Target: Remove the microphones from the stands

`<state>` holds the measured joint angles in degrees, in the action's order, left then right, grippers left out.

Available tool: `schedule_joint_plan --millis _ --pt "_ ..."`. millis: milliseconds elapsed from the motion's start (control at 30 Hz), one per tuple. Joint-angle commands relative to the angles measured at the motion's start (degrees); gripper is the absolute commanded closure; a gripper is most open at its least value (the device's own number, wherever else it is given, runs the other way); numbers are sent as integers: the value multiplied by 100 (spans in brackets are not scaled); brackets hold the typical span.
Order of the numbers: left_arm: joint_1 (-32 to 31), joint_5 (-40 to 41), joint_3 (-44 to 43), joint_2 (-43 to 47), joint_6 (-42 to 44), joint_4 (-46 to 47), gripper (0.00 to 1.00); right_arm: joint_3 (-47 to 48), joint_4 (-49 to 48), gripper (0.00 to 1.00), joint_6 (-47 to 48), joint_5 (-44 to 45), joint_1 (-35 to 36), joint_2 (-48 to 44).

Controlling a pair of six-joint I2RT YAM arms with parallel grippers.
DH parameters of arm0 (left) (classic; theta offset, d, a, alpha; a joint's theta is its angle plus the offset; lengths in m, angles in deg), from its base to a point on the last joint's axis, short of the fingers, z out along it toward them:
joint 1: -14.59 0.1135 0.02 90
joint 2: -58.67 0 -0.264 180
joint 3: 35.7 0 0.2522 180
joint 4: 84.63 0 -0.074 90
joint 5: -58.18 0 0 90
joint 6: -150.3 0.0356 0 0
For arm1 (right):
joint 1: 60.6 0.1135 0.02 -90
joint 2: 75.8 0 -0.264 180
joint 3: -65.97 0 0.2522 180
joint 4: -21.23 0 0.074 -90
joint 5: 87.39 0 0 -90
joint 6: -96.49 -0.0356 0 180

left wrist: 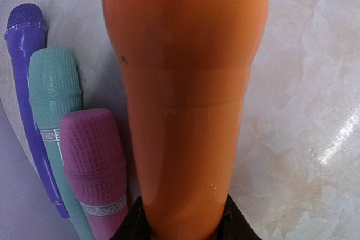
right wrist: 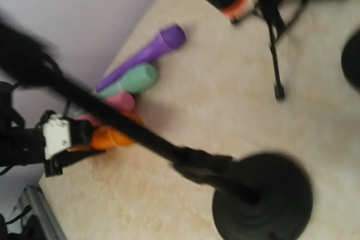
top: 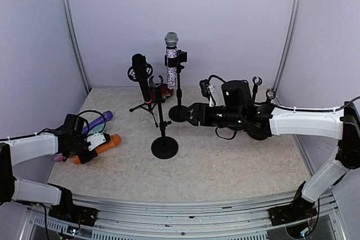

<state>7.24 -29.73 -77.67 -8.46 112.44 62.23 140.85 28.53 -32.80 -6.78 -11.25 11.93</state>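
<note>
While clamping the orange microphone (left wrist: 185, 111) by its narrow handle end in the left gripper (left wrist: 183, 226), reaches low across the near-left part of the table (top: 236, 161), wider end pointing right. Resting on the top or just clear of it: impossible to tell. Holds it on the near side of three others laid side by side: the pink microphone (left wrist: 93, 150) closest, then the teal microphone (left wrist: 53, 99), then the purple microphone (left wrist: 25, 82) farthest.

Shows the clip of the near stand (top: 163, 122) empty at centre, hinting at a removal done and a set-down now in hand. Beyond that, shows a black microphone (top: 142, 80) on a tripod (top: 147, 107) and, just right, a glittered microphone (top: 171, 66) upright in the far stand (top: 179, 94).

Poses the right gripper (top: 192, 114) well above the table at right of centre, near the far stand. Holding nothing. Jaws parted or closed: cannot tell from any view.

Next, probably calls for lowering the orange body flat beside the pink one, letting go, and drawing back without nudging the row. Tapered and smooth, so likely to roll. After that, perhaps a grasp on the glittered one, lifted straight up out of its clip.
</note>
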Motion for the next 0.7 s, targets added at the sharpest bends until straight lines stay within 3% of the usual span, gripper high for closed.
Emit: schedule_joint_plan --millis 0,100,300,533,667 --pt "42 292 116 -68 78 428 62 237 -282 34 -787 -1372 -395 542" --pt "45 -13 0 91 31 129 37 576 -314 33 -1014 -1742 -494 1035" --pt "-11 -983 -679 624 -175 -859 8 1297 -356 36 -1519 -2282 -624 1972" --pt "-491 -1549 -916 1008 -256 -1269 4 1820 -279 46 -1907 -2405 -679 2586" --pt "-1127 -1013 -328 1126 -149 -862 4 1792 -275 51 -2020 -2350 -720 2646"
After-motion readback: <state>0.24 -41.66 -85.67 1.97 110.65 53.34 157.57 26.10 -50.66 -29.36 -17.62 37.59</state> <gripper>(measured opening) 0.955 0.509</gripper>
